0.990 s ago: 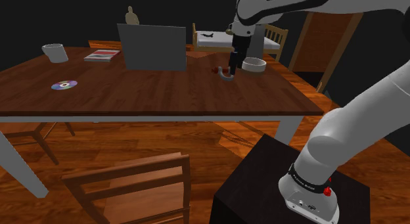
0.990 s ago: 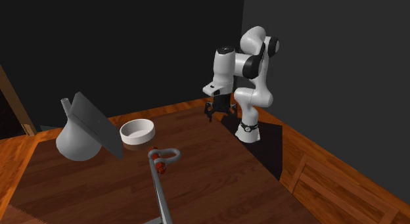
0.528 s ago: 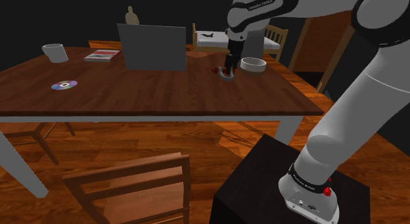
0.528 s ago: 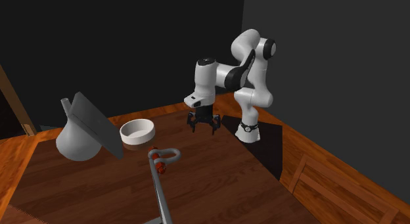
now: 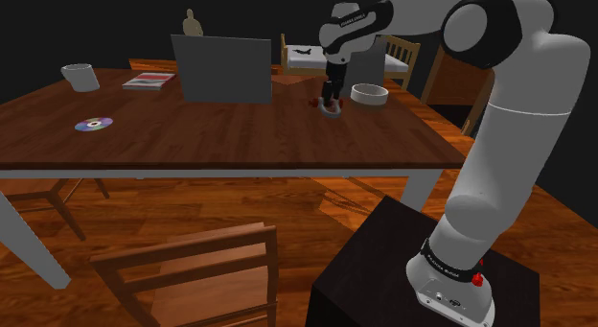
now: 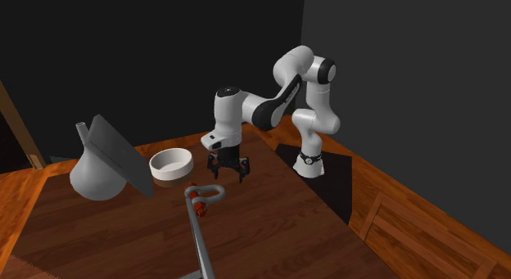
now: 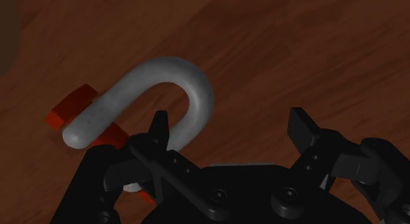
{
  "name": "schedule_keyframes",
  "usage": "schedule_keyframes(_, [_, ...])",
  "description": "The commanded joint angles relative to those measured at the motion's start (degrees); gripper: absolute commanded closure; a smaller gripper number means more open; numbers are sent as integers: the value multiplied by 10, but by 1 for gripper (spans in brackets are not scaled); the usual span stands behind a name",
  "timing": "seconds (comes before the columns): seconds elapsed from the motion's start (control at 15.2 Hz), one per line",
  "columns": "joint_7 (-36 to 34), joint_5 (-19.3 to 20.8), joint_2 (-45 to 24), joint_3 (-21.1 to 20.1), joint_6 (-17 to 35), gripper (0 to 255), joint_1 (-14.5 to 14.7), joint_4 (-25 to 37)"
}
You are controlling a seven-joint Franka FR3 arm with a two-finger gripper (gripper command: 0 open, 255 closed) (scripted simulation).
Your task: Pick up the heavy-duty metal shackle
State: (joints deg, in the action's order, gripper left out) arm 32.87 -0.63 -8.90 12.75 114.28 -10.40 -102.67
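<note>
The fingers stand apart, low over the bench. The grey shackle lies just beside one finger, seemingly untouched, its bow partly in the gap.

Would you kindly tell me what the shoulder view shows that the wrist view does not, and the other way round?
The shoulder view adds the white bowl beside the shackle, the grey panel, the disc, the book, the tilted cup and the wooden chair before the table. The wrist view adds the shackle's grey U-shaped bow and red pin up close, and the fingers standing apart, one beside a shackle leg without clasping it. Both share the shackle, the hand near it and the brown table top.
</note>
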Motion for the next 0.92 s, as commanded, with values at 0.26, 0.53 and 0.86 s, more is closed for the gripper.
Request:
schedule_keyframes(0.26, [17,-14,-59,3,24,0,-12,36])
schedule_keyframes(0.53, [18,-17,-68,2,52,0,-12,17])
schedule_keyframes(0.86, [19,-17,-70,2,57,255,-13,14])
